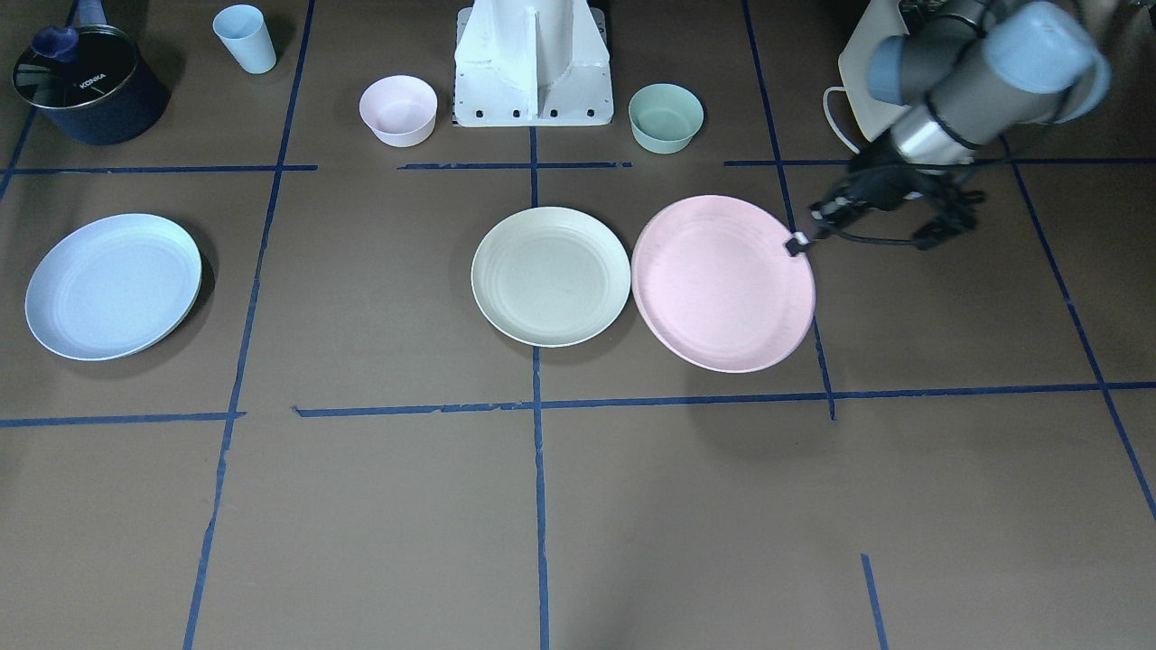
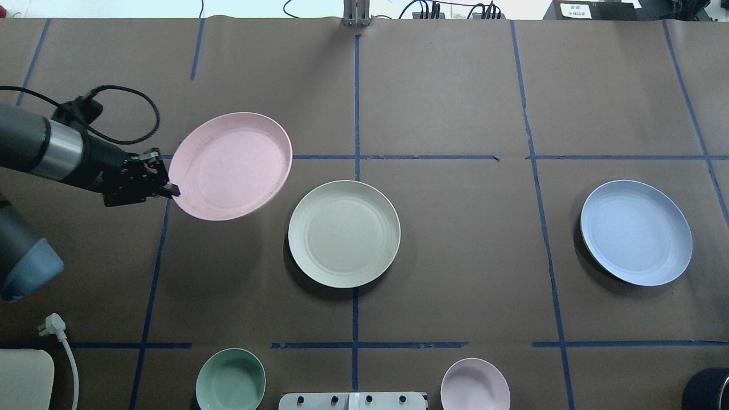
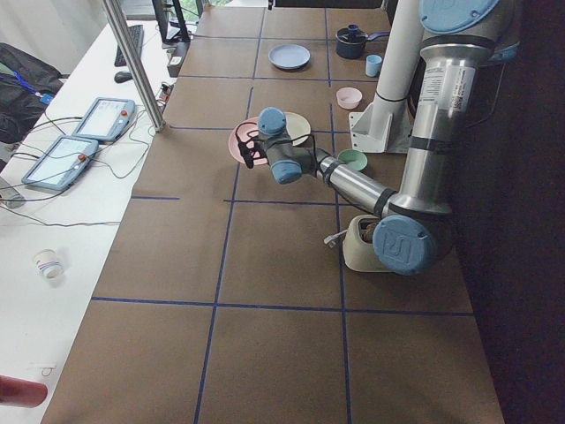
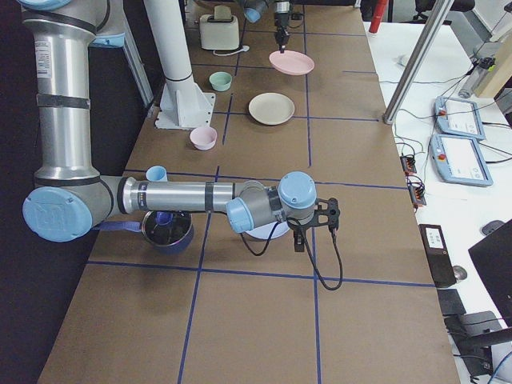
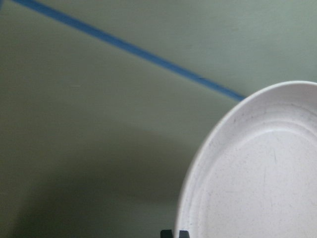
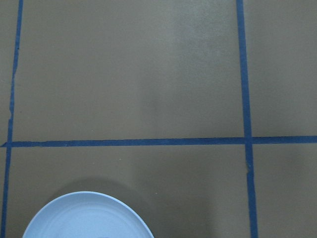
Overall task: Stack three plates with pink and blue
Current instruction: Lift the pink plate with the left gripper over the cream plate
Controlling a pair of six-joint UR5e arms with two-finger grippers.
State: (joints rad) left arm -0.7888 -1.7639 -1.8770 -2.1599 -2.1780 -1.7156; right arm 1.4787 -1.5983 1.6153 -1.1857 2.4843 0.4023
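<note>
- Three round shallow matte plastic plates with raised rims are out on the brown paper-covered tabletop [image 2: 455, 256], and none is stacked yet.
- At the robot's left side, the left gripper [image 2: 171, 191] is clamped on the rim of the pale pink plate [image 2: 230, 165]. It holds the plate up off the tabletop, with the plate's shadow on the paper below.
- Flat near the middle lies the cream-white plate [image 2: 344, 233], just beside the raised pink one.
- Well apart, on the robot's right side, the pale blue plate [image 2: 636, 232] lies flat.
- Over that plate's edge hangs the right gripper [image 4: 298, 242]; its fingers are wide apart.
- Either side of the robot's white base [image 1: 533, 72] sit a small deep pink bowl [image 1: 398, 110] and a small deep mint-green bowl [image 1: 666, 117].
- Beyond the pink bowl stand a pale blue cup [image 1: 245, 38] and a dark pot [image 1: 90, 86].
</note>
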